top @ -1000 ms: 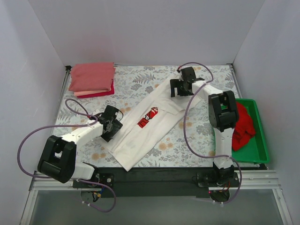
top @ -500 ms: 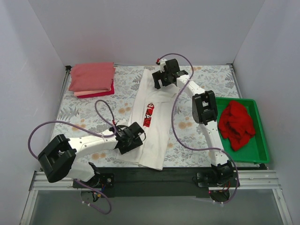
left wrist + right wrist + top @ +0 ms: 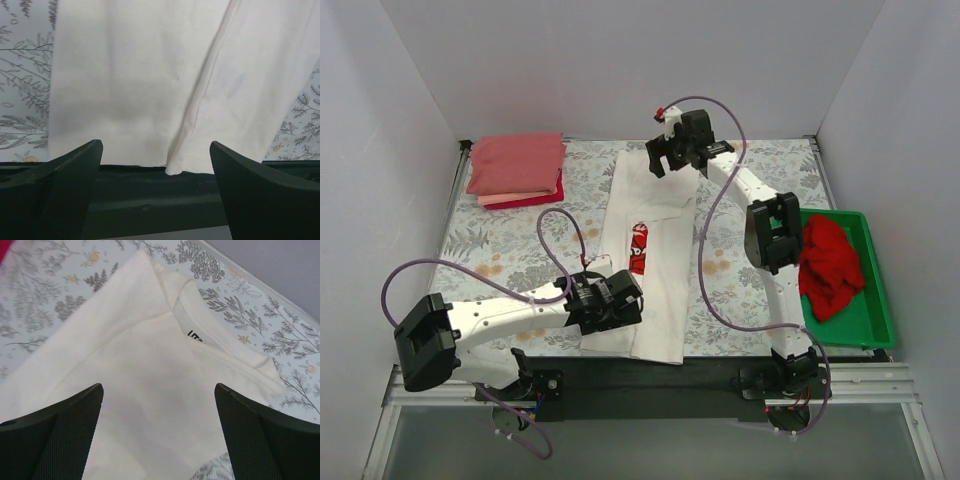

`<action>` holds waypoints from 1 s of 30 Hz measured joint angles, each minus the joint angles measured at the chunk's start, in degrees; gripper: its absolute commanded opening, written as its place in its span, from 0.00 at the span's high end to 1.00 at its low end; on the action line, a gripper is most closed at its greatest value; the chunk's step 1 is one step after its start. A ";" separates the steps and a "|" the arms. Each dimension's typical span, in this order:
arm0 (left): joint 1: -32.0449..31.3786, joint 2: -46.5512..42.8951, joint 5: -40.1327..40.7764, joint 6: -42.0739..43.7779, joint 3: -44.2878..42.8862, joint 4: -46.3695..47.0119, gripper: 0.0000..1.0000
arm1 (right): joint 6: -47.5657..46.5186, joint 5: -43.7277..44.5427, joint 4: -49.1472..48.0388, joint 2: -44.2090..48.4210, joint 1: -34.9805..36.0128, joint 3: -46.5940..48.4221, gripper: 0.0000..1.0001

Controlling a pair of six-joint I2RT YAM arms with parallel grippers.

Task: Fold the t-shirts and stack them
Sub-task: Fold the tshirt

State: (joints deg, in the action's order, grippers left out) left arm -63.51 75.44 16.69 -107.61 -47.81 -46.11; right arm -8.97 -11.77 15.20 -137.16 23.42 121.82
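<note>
Hem (image 3: 125,160) of the white t-shirt (image 3: 665,270) lies at the near edge of the table, reaching the black front strip. The left gripper (image 3: 610,303) sits low over that near end. In its wrist view the 2 fingers (image 3: 65,175) stand wide apart with nothing between them, and the cloth lies flat just beyond their tips.

The white t-shirt lies as 1 long narrow strip on the floral table cover (image 3: 480,235), running from the near edge toward the far side. A lengthwise crease shows along it. Its red print (image 3: 638,245) faces up near the middle of the strip.

To the right, well apart from the white shirt, a green tray (image 3: 865,320) holds a crumpled red t-shirt (image 3: 825,265), beside the right arm's lower links.

At the far end of the strip the right gripper (image 3: 678,152) hangs above the collar (image 3: 200,315). Its jaws are spread wide and grip nothing. In the wrist view a small dark neck label (image 3: 195,336) shows just inside the collar, and the shoulders lie flat on the cover.

In the far left corner sits a stack of folded t-shirts (image 3: 517,165), salmon-pink on top with a crimson edge showing below.
</note>
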 measured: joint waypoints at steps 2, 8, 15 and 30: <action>0.02 -2.60 1.75 -1.73 -0.07 -2.40 0.09 | 1.40 -0.39 0.28 7.80 -0.11 -5.73 0.02; 3.39 -8.39 3.80 -4.92 4.09 -7.89 0.06 | 7.61 -3.39 -2.34 32.59 0.24 -27.04 0.02; 11.06 -19.43 -0.57 -5.07 16.24 -6.03 0.07 | 13.07 -1.44 -3.28 48.87 7.02 -56.04 0.02; 11.69 -19.56 -9.99 -1.38 21.79 4.33 0.58 | 33.73 8.68 -1.64 79.36 31.21 -89.85 0.06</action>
State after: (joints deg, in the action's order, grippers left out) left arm -51.81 55.88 6.70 -108.99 -26.02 -41.78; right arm 24.75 -3.09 13.56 -57.80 54.63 31.97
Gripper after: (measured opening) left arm 0.425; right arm 0.947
